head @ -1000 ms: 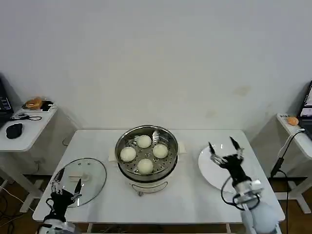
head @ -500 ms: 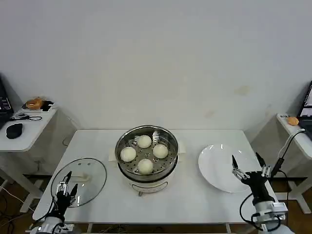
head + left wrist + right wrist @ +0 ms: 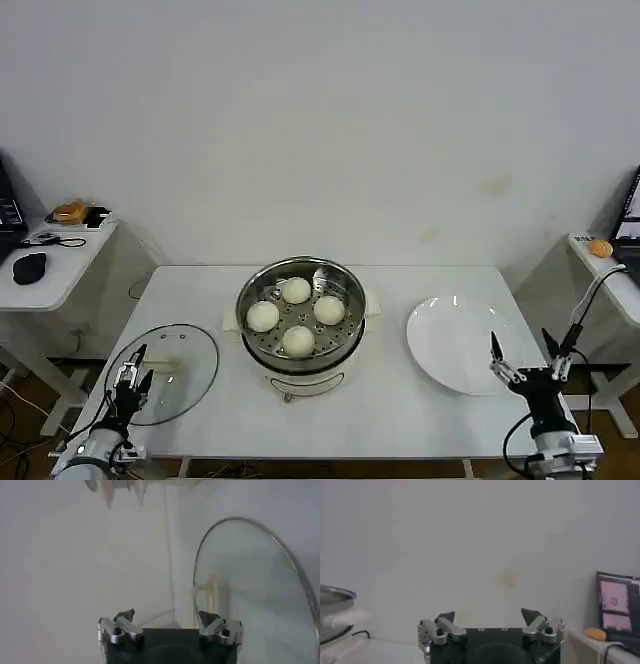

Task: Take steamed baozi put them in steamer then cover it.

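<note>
Now, the left gripper (image 3: pixel 128 375) is seen open-jawed at the cover's (image 3: pixel 185 362) near edge on the table (image 3: pixel 390 410); a rim grab could slip. Four baozi (image 3: pixel 298 340) are held in the steamer (image 3: pixel 345 330). The right gripper (image 3: pixel 530 358) is parked open beside the plate (image 3: pixel 450 345).

White plate (image 3: pixel 455 345) on white table (image 3: pixel 390 405); side desk (image 3: pixel 50 262) with black mouse (image 3: pixel 29 267).

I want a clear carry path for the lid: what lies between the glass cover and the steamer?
In the head view, only bare white table separates the cover from the steamer; the left gripper sits over the cover's near rim.
</note>
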